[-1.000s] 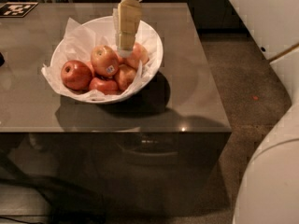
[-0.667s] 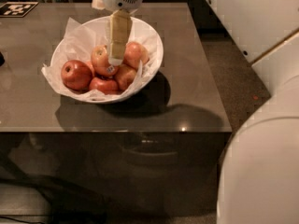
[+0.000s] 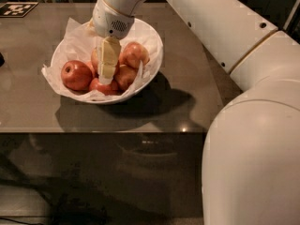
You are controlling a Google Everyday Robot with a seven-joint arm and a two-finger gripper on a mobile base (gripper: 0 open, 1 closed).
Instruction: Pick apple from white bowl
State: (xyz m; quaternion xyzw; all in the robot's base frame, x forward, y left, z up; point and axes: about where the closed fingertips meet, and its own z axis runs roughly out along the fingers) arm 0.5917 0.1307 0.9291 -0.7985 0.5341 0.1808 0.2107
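Note:
The white bowl, lined with crinkled white paper, stands on the brown table and holds several apples. A darker red apple lies at its left. Red-orange apples lie at the right, the middle and the front. Another red-orange apple shows only as a sliver behind the gripper. No sticker shows on any apple. My gripper points down into the middle of the bowl, among the apples, with its tip at their level.
My white arm reaches in from the right and fills the right side of the view. A black-and-white marker tag lies at the table's far left corner. The table's front edge runs below the bowl.
The gripper has moved left and down, from above the bowl's far rim into the middle of the apples. The arm now covers more of the right side.

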